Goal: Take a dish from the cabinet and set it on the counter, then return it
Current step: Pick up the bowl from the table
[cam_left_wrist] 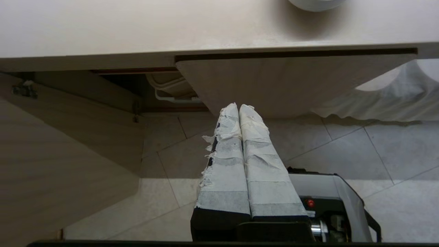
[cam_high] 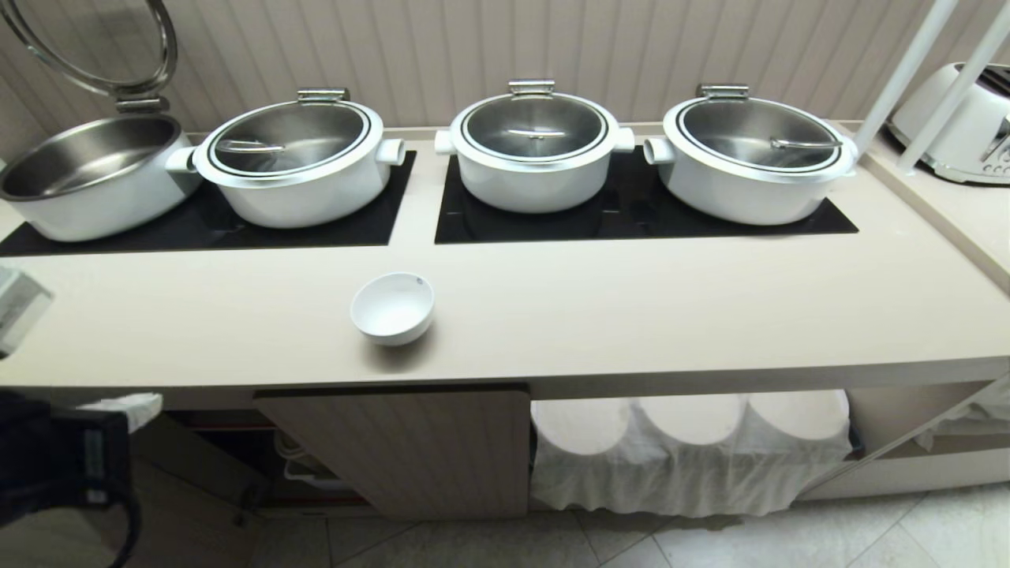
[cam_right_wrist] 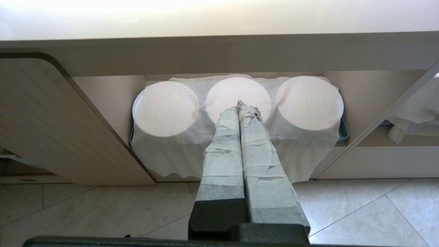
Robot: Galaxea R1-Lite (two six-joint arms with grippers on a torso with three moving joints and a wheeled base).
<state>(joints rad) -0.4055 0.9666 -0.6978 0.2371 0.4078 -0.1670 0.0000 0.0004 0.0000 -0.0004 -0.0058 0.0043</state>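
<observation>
Dish [cam_high: 392,308] sits upright on the surface [cam_high: 592,315], alone, near the front edge and left of its middle, mouth up, just above the middle of the closed fluted door [cam_high: 410,450]. Being round, it offers no long axis; any approach angle meets the rim alike. Left end effector [cam_left_wrist: 239,107] hangs below the front edge, over the floor, taped fingers pressed together and holding nothing; the dish lies up and to its right, over the lip of the surface, only its foot edge showing in the left wrist view. Left arm is the nearer one, dark bulk at the lower left of the head view. Right end effector [cam_right_wrist: 239,103] also closed and empty, parked low facing the cloth-draped shelf [cam_right_wrist: 236,116] right of the door. Judgement: placing step looks done; return is next, and the fingers must part before any regrasp. Four white pots [cam_high: 536,150] stand at the back edge, well apart from the dish. The front lip and the swung-open door [cam_left_wrist: 51,164] bound the path.
</observation>
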